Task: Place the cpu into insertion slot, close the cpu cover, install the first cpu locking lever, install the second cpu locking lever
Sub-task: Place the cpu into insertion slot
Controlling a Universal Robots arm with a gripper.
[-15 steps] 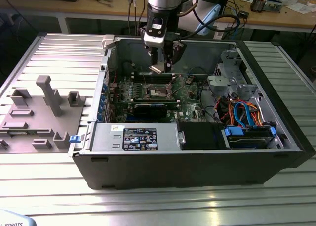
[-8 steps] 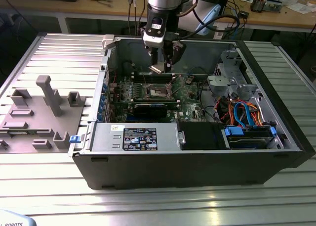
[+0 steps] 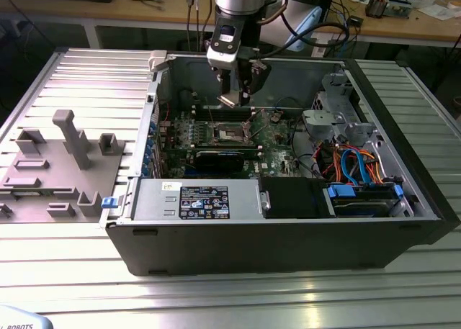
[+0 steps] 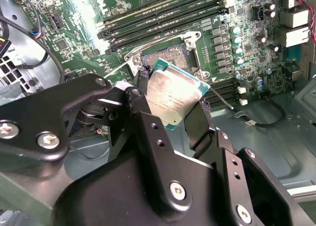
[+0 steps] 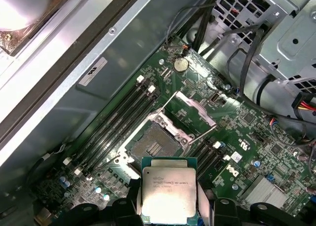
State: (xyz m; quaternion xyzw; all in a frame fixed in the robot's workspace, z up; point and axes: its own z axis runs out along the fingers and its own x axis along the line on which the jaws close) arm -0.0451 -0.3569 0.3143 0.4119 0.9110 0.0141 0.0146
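**Gripper** [image 4: 170, 106]: black two-finger metal unit, part open, gripping the cpu [image 4: 173, 90], a small flat square chip with a dull silver-grey top and a green edge. The fingers [image 4: 148, 129] clamp two opposite edges. The chip is held in the air above the board, not in the socket.

**Exterior view, left to right**
- Grey moulded plastic fixture tray [image 3: 61, 163], on the ribbed aluminium table [image 3: 230, 300], beside the case.
- Open black-and-grey steel computer case [image 3: 288, 242], with the green motherboard [image 3: 277, 143] inside.
- Insertion slot [image 5: 154, 146]: square socket with a bare contact field, empty, set between rows of long black memory slots [image 5: 116, 124].
- Cpu cover [image 5: 196, 106]: thin silvery frame plate with a square opening, swung up off the socket, on the far side of it from the chip.
- Thin wire locking lever [image 4: 224, 103]: looks released, lying out beside the socket.
- Silver perforated steel drive cage [image 3: 338, 106], with blue and orange cables [image 3: 353, 162] beside it, at the exterior view's right.

**Handling, as judged:** bring the chip square to the socket outline and keep it level. Lower it straight, with no sideways slide over the contacts. Let go only once it sits flat. Stay off the raised cover and the lever.

**Pose:** the arm stands vertical at the top of the exterior view, with the wrist over the middle of the board. The gripper points down, roughly above the socket and well clear of it.
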